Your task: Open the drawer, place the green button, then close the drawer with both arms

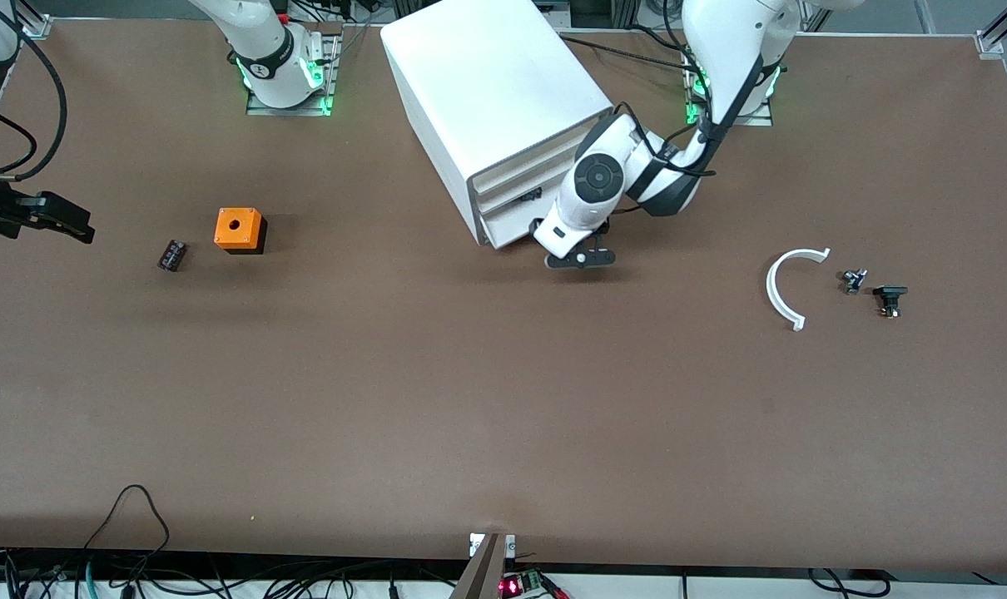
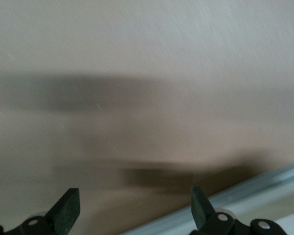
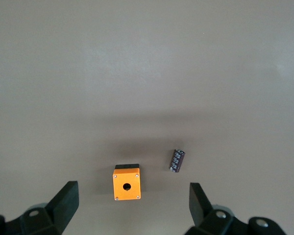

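Clearly the closing step is in hand: the left gripper [image 1: 545, 218], fingers spread wide and empty, sits low at the front of the drawer [image 1: 516, 229], upper centre of the frame, the lowest drawer still a little open. Next it must push the drawer fully shut. The button [image 1: 853, 279] lies in the lowest drawer. At the left edge, the right gripper [image 1: 83, 231] waits, fingers wide, empty.

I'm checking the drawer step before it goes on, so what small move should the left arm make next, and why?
Probably ease the left gripper in to push the lowest drawer fully shut. Its jaws are open and empty right at the cabinet's front, and the drawer is still a little open. The right gripper waits open near the orange cube.
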You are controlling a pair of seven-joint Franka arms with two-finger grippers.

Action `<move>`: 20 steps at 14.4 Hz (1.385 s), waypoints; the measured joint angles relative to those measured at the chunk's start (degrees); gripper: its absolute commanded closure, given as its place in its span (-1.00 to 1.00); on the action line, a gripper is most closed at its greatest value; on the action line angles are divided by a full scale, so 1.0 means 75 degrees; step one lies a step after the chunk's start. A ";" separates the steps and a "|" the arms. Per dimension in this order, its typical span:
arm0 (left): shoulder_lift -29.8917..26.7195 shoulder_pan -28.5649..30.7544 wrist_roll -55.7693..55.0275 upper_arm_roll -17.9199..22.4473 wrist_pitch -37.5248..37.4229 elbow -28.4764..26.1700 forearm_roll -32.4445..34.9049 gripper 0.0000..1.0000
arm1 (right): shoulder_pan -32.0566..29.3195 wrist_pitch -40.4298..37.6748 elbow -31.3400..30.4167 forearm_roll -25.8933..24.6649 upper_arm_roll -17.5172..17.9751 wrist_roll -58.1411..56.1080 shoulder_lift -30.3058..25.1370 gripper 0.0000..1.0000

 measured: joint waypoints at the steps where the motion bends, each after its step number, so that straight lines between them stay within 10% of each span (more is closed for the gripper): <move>1: -0.0008 -0.0004 0.0000 -0.0124 -0.0015 -0.0025 0.0000 -1.00 | -0.0020 0.0039 -0.0043 0.0000 0.0024 -0.0048 0.0000 -1.00; 11: -0.0155 0.0127 -0.0008 -0.0271 -0.0020 -0.0030 0.0000 -1.00 | -0.0058 0.0954 -0.0983 0.0004 0.0082 -0.0072 -0.0450 -1.00; 20: -0.2041 0.2527 0.0223 -0.0187 -0.0402 0.0571 0.0015 -1.00 | -0.0072 0.0956 -0.1333 0.0005 0.0078 -0.0068 -0.0788 -1.00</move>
